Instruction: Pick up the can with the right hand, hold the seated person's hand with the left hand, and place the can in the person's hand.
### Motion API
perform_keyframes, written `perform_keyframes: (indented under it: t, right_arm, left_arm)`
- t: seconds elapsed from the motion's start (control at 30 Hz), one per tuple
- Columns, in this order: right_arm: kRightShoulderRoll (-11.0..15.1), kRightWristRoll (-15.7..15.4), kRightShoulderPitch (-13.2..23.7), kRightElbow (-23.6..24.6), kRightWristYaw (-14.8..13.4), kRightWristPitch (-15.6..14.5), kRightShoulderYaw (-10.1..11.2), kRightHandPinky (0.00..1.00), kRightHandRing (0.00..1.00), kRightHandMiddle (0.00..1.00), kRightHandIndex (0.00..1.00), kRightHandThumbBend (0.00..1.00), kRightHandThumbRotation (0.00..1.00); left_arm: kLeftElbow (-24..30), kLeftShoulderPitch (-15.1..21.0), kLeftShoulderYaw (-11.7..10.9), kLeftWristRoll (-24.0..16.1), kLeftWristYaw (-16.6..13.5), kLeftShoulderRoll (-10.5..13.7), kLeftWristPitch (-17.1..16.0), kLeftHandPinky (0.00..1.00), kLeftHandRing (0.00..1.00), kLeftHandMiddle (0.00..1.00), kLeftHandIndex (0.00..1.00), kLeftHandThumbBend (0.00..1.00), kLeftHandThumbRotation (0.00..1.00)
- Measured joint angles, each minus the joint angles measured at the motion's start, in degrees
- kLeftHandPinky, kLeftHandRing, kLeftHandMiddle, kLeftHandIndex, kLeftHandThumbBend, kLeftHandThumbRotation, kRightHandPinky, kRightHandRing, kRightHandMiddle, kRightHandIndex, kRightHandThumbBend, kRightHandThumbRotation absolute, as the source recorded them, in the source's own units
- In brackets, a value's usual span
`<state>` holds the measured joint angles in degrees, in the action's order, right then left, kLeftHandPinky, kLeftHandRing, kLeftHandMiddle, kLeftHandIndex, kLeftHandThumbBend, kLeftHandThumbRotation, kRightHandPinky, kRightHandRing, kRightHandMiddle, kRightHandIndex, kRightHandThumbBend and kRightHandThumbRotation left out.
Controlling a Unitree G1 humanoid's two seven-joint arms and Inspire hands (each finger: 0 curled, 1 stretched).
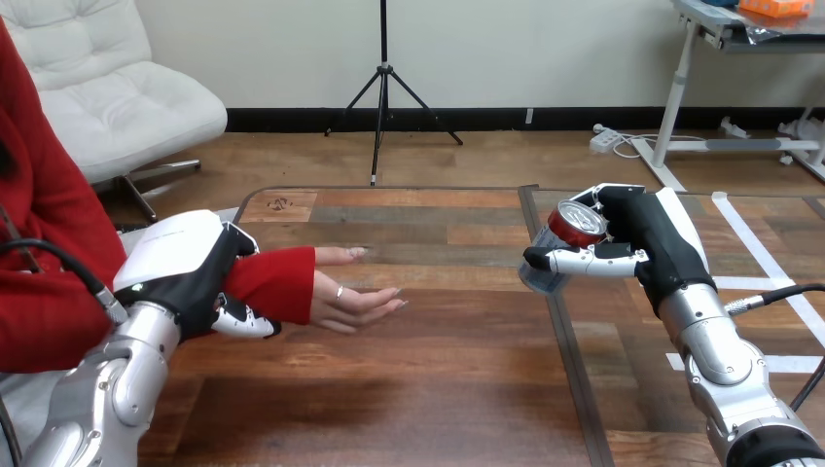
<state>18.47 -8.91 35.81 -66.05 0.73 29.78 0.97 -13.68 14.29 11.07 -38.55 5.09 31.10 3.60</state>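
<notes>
A: So, where is the can [574, 226] sitting right now?

B: It is riding in the right hand [637, 248], lifted clear of the table [448, 389] and well to the right of the person's hand [355, 297]. The fingers [584, 261] are curling round its side, and the can is tilting so that its top is facing partly toward the camera.

A: And the person's hand?

B: It is lying palm up with the fingers loosely stretched out, holding nothing. Just to its left, the left hand [190, 268] is closing over the red sleeve [277, 282] at the wrist, with a finger hooking underneath.

A: How is the can likely handling?

B: I am judging it to be smooth metal, so slippery along the wall, and thin enough to dent if squeezed hard (whether it is full or empty, I cannot tell, so its weight is a guess). A wrap round the middle of the body, as the right hand is doing, looks like the safest hold; the rim and the rounded ends offer less to grip.

A: What is the delivery asking for?

B: Probably carrying it leftward until it is over the person's hand, bringing it upright or flat into the palm, and loosening the grip only once the palm is bearing it, since a round can may roll off.
</notes>
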Motion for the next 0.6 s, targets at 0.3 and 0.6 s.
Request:
perform_keyframes:
  t: [0.3, 0.6]
  right_arm:
    - [0.00, 0.00, 0.00, 0.00, 0.00, 0.00, 0.00, 0.31, 0.36, 0.41, 0.43, 0.83, 0.00]
    - [0.00, -0.01, 0.00, 0.00, 0.00, 0.00, 0.00, 0.31, 0.36, 0.41, 0.44, 0.83, 0.00]
  left_arm:
    - [0.00, 0.00, 0.00, 0.46, 0.01, -0.05, -0.07, 0.19, 0.25, 0.34, 0.36, 0.65, 0.00]
    - [0.00, -0.01, 0.01, 0.73, 0.14, -0.30, -0.07, 0.20, 0.26, 0.35, 0.36, 0.66, 0.00]
